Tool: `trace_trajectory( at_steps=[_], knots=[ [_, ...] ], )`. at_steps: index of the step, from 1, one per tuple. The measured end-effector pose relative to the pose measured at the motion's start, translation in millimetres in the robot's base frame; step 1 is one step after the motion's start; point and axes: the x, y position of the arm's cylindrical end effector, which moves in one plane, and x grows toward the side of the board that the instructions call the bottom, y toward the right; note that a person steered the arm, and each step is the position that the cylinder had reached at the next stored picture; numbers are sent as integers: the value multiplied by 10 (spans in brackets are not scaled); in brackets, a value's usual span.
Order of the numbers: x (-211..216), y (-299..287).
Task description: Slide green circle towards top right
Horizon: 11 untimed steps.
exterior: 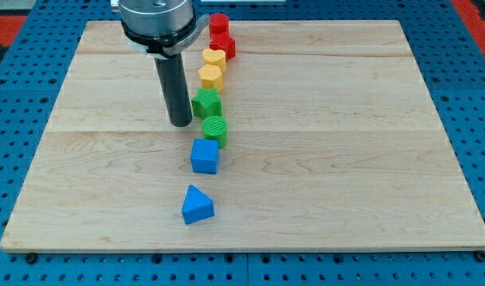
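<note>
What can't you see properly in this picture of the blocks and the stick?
- Camera view: the arm above my tip is cut off by the view's top edge.
- The top red block is not hidden by the arm's round head, so its shape is clear.
- The green star-like block sits right beside the rod; touching or not cannot be told.
- The green circle shows fully.

The work surface is a rectangular board of pale wooden planks (345, 159), resting on a blue perforated base (464, 79). Eight small blocks lie on it in a near-straight column. From the view's top downward: a red cylinder (218, 22), a red angular block (224, 44), a yellow heart-shaped block (214, 59), a yellow hexagonal block (211, 76), a green angular block (206, 103), a green circle (215, 129), a blue cube (205, 156), and a blue triangular block (197, 205) set apart below.
</note>
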Motion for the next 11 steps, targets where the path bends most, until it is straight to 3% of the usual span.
trace_trajectory(
  at_steps=[5, 7, 10, 11],
  knots=[
    [572, 1017],
    [35, 1922],
    [-1220, 2404],
    [-1294, 2497]
  ],
)
